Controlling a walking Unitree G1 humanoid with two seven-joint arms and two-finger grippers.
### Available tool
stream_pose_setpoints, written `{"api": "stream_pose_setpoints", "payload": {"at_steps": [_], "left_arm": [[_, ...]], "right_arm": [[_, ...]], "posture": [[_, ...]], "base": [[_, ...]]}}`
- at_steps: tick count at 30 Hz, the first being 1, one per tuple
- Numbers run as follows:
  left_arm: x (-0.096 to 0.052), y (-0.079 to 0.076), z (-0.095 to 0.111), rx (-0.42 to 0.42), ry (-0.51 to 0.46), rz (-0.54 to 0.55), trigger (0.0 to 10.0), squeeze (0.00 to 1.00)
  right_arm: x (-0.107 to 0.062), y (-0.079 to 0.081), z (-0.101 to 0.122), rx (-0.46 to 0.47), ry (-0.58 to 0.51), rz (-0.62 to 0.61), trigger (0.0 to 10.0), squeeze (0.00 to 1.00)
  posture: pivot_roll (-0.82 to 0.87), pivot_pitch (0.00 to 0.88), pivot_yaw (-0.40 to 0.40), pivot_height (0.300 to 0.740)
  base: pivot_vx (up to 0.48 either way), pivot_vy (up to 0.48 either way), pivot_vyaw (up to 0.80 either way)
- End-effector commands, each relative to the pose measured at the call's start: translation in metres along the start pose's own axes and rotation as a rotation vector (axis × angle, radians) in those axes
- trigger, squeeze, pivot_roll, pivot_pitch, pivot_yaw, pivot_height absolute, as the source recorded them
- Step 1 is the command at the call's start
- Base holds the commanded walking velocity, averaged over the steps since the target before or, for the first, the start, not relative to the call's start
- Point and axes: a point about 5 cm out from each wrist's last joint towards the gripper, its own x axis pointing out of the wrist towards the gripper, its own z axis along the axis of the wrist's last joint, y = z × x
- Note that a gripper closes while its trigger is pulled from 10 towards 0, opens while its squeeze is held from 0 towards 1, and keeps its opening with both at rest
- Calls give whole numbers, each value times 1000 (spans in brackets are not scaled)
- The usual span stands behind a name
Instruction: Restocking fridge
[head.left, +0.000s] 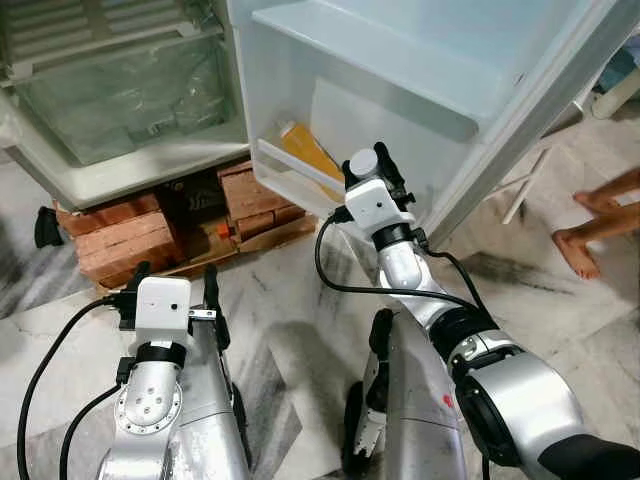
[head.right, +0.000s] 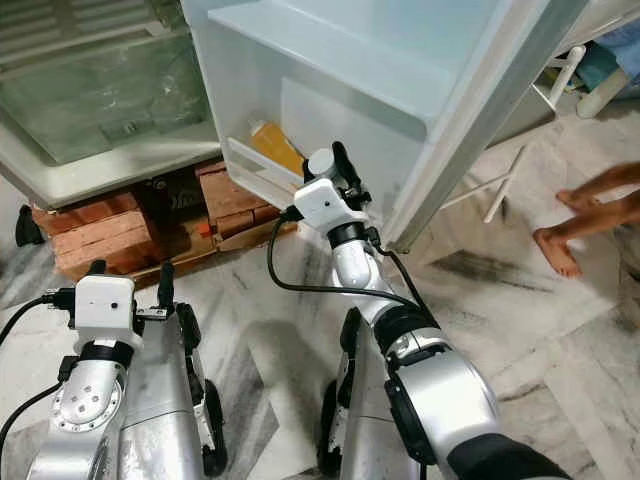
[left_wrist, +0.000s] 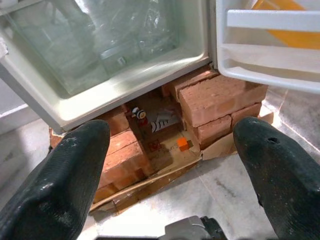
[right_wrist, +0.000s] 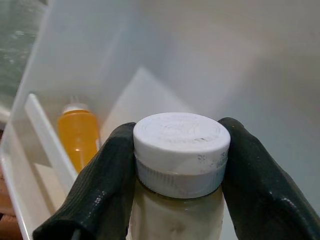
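My right gripper (head.left: 368, 172) is shut on a bottle with a white screw cap (right_wrist: 181, 137) and pale contents (right_wrist: 175, 215). It holds the bottle upright at the lowest shelf (head.left: 295, 170) of the open fridge door (head.left: 420, 90). In that shelf, behind the white rail (right_wrist: 45, 135), an orange juice bottle (head.left: 308, 150) leans. My left gripper (head.left: 175, 282) hangs low over the floor with its fingers (left_wrist: 65, 185) wide apart and nothing between them, facing the base of the fridge.
The fridge stands on red bricks (head.left: 125, 235) and cardboard; its clear crisper drawer (head.left: 120, 100) is at the bottom. A person's bare feet (head.left: 585, 245) stand on the marble floor at the right, near white rack legs (head.left: 530, 180).
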Motion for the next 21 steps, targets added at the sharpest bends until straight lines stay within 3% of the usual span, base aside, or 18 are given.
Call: {"api": "stream_pose_setpoints", "payload": {"at_steps": [1, 5, 12, 16, 17, 21], "left_arm": [[-3, 0, -1, 11, 13, -12, 10000, 0], [0, -4, 1, 6, 6, -20, 10000, 0], [1, -7, 2, 4, 0, -21, 10000, 0], [1, -7, 2, 0, 0, -17, 10000, 0], [0, -6, 2, -2, -1, -14, 10000, 0], [0, -7, 3, -3, -3, -10, 10000, 0]], "right_arm": [[-26, 2, -37, 7, 219, 18, 10000, 0], [-32, -4, -48, 44, 298, -8, 10000, 0], [-18, -6, -32, 61, 191, -1, 10000, 0], [0, 1, -3, 93, 42, 27, 10000, 0], [12, 4, 21, 102, -82, 41, 10000, 0], [24, 5, 50, 86, -244, 57, 10000, 0]], "posture": [[290, 294, -69, 495], [280, 287, -74, 495], [274, 283, -80, 495], [275, 282, -86, 495], [274, 283, -88, 495], [275, 285, -90, 495]], "base": [[0, 0, 0], [0, 0, 0], [0, 0, 0], [0, 0, 0], [0, 0, 0], [0, 0, 0]]}}
